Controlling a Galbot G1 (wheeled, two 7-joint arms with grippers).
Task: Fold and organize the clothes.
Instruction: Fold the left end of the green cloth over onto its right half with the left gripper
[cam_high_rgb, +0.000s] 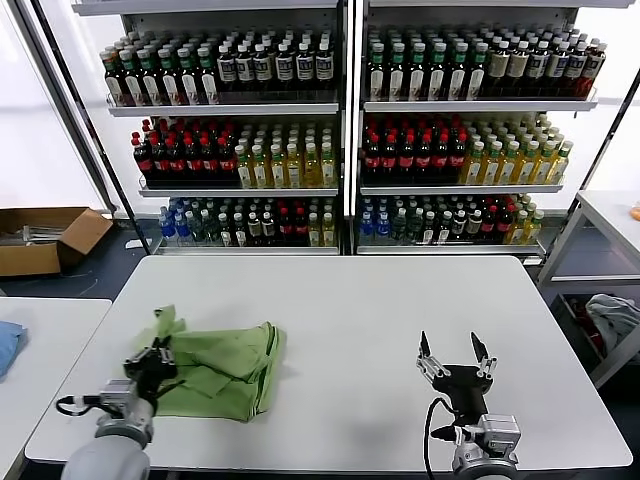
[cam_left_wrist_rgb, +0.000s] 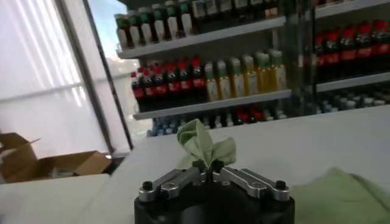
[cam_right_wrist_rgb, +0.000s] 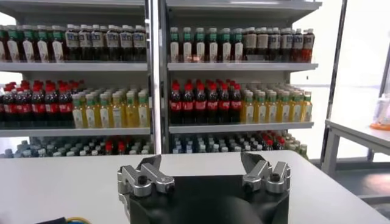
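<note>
Head view: left tool (cam_high_rgb: 160, 352) pinches green shirt (cam_high_rgb: 225, 368).

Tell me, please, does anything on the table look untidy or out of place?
Yes. The green shirt lies half folded near the table's left edge, and one corner sticks up, pinched in the shut left gripper. The right gripper hangs open over bare table.

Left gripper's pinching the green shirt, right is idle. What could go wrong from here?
1. The left gripper is shut on only a small bunched corner of the shirt; it may slip out when pulled.
2. One-armed pulling could drag or undo the folded pile, since the right gripper hovers open, far from the cloth.
</note>
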